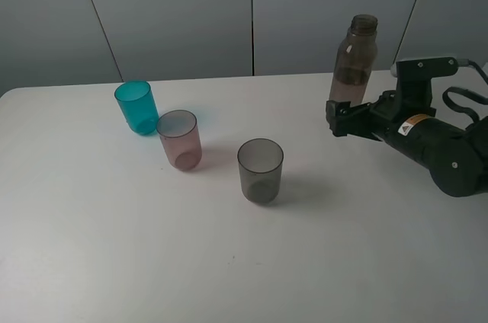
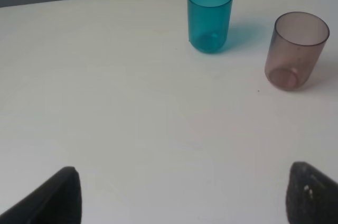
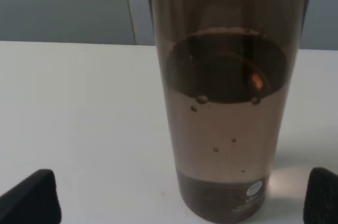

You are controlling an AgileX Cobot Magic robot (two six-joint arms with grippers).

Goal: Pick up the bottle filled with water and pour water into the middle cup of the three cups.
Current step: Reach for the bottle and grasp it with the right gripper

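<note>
The smoky brown bottle (image 1: 355,56) stands upright at the back right of the table, uncapped and partly filled with water. In the right wrist view the bottle (image 3: 227,129) fills the frame, close ahead. My right gripper (image 1: 342,116) is open just in front of its base, with its fingertips (image 3: 33,197) spread wider than the bottle and not touching it. The three cups stand in a diagonal row: teal cup (image 1: 137,107), pink middle cup (image 1: 181,140), grey cup (image 1: 260,171). My left gripper (image 2: 185,203) is open and empty, well short of the teal cup (image 2: 209,17) and middle cup (image 2: 296,49).
The white table (image 1: 114,247) runs back to a grey panelled wall (image 1: 191,11). The right arm's black body (image 1: 446,148) lies low over the table's right side. The left arm does not show in the exterior high view.
</note>
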